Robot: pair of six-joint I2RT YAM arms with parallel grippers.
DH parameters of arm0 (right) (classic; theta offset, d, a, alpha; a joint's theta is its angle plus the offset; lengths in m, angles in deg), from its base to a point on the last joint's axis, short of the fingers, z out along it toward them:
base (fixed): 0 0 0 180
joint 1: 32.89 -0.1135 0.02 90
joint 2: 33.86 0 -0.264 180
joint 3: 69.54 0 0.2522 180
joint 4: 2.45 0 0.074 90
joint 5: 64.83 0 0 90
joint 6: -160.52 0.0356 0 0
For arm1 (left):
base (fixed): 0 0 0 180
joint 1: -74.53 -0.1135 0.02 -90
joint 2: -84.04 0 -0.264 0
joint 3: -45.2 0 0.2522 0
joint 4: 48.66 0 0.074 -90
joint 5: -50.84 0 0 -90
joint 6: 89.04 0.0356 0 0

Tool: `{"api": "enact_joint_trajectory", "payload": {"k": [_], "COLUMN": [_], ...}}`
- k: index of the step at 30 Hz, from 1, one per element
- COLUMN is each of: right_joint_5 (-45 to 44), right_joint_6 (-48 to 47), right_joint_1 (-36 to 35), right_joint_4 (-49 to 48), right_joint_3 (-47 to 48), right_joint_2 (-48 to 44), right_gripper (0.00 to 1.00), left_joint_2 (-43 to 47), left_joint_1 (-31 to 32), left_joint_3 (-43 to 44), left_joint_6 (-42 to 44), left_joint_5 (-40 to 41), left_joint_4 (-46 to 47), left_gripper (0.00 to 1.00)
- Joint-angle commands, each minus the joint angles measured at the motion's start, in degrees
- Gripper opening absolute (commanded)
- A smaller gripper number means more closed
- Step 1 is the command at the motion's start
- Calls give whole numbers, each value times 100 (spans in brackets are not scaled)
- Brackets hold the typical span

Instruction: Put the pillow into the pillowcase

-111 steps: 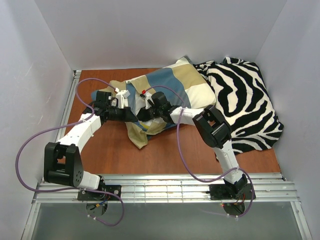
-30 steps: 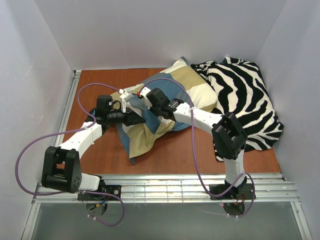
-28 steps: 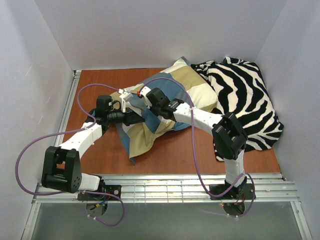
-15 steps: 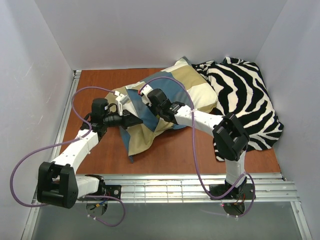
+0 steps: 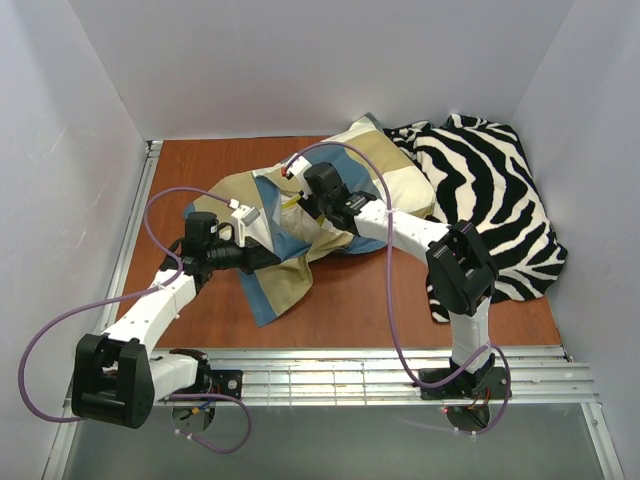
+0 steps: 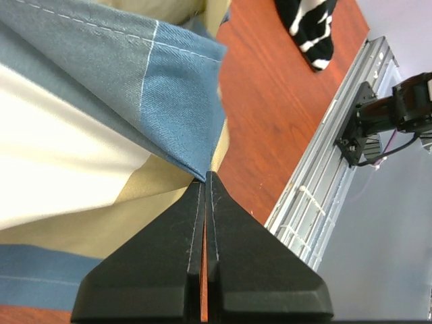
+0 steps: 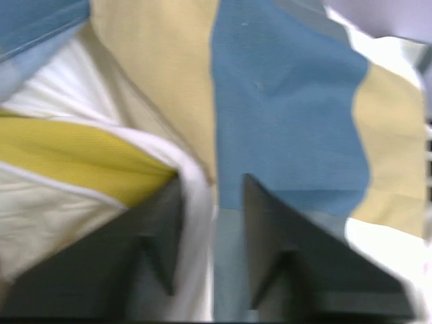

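— What has the left side got?
— My left gripper (image 6: 206, 179) has its jaws pressed together on a blue corner of the pillowcase (image 6: 101, 101), well above the tabletop (image 5: 370, 290).
— Where's the pillow?
— The pillow (image 7: 81, 162) is mid-tabletop, at the case's mouth. I see its white cloth and yellow edge under the check fabric, and the rest is covered.
— And the right?
— The right gripper (image 7: 212, 192) sits at that opening, jaws parted, with the pillow's white edge and blue fabric between them. I cannot tell whether they grip. The zebra cloth (image 5: 490, 190) lies heaped at far right, against the case.
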Motion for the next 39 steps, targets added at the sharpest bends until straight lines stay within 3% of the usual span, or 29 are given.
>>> {"api": "enact_joint_trajectory", "payload": {"k": [1,6,12,18,21,24,26,27,30,34,35,36,39], "right_joint_5": [511,2076,3658,5722,6111,6856,6991,6991,6685,5781,5657,5568,5191], "right_joint_6": [333,597,966,2178,2609,3303,3437,3358,2833,2382,2338,2294,2075], "right_joint_1": [519,520,520,502,572,835,915,915,906,924,950,968,985], "right_joint_4": [350,1000,1072,1054,1063,749,781,895,1176,1555,1599,1651,1696], "right_joint_3": [280,177,-466,-634,-502,-352,-160,-80,-18,166,219,324,482], "right_joint_2": [-312,-418,-366,266,312,110,22,4,-145,-286,-313,-391,-663], "right_gripper": [2,1,1,1,1,13,28,49,73,75,72,60,44], "left_joint_2": [-118,-198,101,-83,-189,-198,-216,-216,-189,-119,-119,-102,-110], "left_joint_1": [25,7,-2,-2,-2,-10,-10,-10,-10,-10,-10,-10,-10], "left_joint_3": [65,196,346,759,794,707,663,654,619,575,575,575,539], "left_joint_6": [140,-80,-782,-1345,-1294,-1188,-1249,-1275,-1284,-1276,-1258,-1223,-1065], "left_joint_5": [-89,-246,-546,-660,-652,-625,-660,-660,-669,-695,-713,-722,-635], "left_joint_4": [-257,86,595,842,842,746,754,754,772,754,746,685,553], "left_gripper": [0,0,0,0,0,0,0,0,0,0,0,0,0]}}
